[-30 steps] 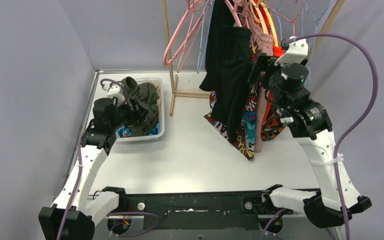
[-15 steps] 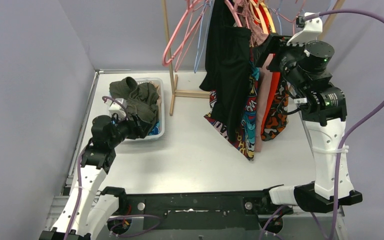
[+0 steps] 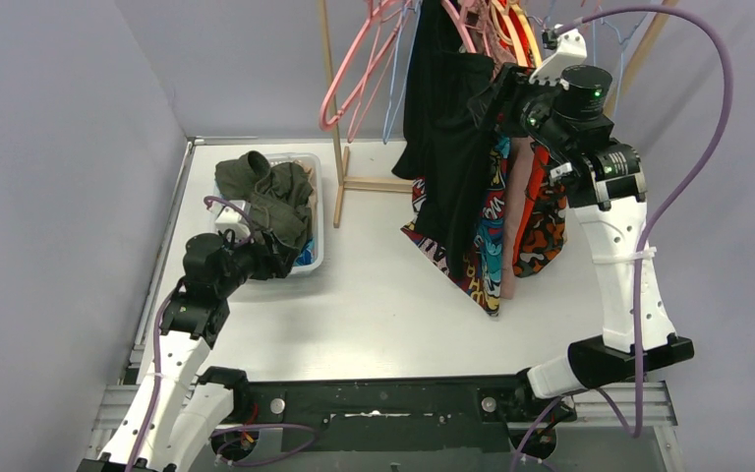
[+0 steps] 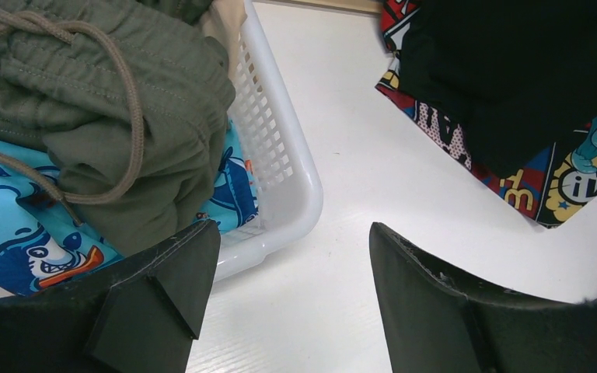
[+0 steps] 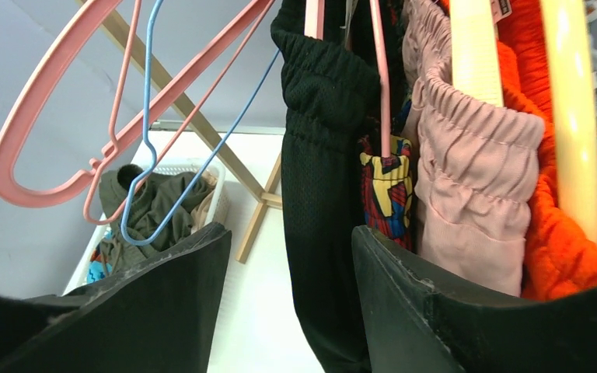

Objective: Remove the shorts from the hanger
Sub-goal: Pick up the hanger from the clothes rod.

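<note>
Black shorts (image 3: 447,118) hang on a pink hanger (image 5: 379,70) at the rack, with comic-print shorts (image 3: 482,246), dusty pink shorts (image 5: 474,179) and orange shorts (image 5: 567,233) behind them. My right gripper (image 3: 496,93) is open, raised level with the waistbands; in its wrist view the black shorts (image 5: 322,179) hang between its fingers. My left gripper (image 3: 275,258) is open and empty, low beside the white basket (image 4: 280,171), which holds olive green shorts (image 4: 101,116) and teal shark-print shorts (image 4: 15,241).
Empty pink and blue hangers (image 5: 116,148) hang at the rack's left end. The wooden rack's post and foot (image 3: 339,167) stand between basket and hanging clothes. Grey walls close in on left, back and right. The comic-print hem (image 4: 513,171) reaches the white table.
My right arm has swung left toward the black shorts. My left gripper has drawn back from the basket.
</note>
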Available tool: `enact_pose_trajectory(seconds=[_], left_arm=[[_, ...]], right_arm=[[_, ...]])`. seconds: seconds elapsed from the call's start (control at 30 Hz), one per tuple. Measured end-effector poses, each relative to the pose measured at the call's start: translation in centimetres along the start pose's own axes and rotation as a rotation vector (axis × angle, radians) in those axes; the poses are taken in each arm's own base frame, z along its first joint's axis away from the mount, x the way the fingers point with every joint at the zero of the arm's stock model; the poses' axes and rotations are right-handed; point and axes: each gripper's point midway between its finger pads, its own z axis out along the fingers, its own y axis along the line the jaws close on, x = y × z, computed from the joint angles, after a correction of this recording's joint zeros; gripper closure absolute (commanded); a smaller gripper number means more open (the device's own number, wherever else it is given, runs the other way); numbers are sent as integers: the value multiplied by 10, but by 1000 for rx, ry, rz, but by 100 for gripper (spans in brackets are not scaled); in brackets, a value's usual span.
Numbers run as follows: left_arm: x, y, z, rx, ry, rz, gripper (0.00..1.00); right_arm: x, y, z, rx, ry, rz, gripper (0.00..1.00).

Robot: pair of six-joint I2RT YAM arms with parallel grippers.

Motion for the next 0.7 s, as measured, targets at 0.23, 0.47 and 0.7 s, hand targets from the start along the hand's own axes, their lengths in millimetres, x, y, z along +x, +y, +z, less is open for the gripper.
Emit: enact_pose_trajectory(seconds=[0.23,0.47,0.7], left_arm=[[1,-1,0,5,5,24,30],[1,-1,0,8,5,35,30],[2,-3,1,14,7,41,30]], right_arm=[[7,-2,13,-1,28,2,52],[-3,-2,32,35,8,-58,55],[-2,-4,61,88,19,-131,60]])
